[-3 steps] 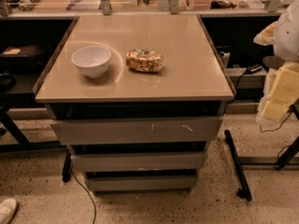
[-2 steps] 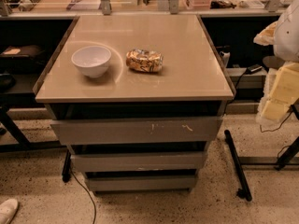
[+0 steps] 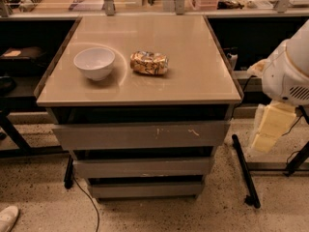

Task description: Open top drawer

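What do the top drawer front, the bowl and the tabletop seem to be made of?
Top drawer: probably painted metal, matte grey; pale scratches show right of centre. Bowl: white, glossy, ceramic or plastic, cannot tell which. Tabletop: smooth beige laminate, perhaps, with a soft sheen. The hand hangs to the right of the tabletop, apart from the drawer.

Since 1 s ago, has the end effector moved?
Yes. The end effector has come down and left, closer to the front right corner of the table. It is not touching the top drawer.
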`<state>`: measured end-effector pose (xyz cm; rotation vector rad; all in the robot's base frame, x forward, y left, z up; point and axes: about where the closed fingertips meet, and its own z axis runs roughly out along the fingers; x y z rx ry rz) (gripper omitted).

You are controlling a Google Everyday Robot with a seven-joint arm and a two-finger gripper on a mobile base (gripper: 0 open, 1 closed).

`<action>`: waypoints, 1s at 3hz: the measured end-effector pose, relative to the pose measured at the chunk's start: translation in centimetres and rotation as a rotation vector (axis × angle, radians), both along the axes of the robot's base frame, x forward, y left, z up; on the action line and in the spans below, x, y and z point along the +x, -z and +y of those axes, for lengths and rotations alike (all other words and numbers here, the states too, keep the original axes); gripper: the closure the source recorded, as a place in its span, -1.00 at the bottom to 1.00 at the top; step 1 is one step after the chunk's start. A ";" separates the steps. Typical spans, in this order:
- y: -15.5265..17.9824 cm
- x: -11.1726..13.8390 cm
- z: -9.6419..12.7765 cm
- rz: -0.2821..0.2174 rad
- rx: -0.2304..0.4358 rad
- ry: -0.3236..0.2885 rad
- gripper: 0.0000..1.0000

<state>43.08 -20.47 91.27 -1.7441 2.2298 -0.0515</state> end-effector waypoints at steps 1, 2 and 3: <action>5.1 0.0 0.6 0.003 0.019 -0.023 -1.00; 10.1 0.9 1.0 -0.022 0.054 -0.052 -1.00; 14.0 1.9 1.3 -0.075 0.097 -0.087 -1.00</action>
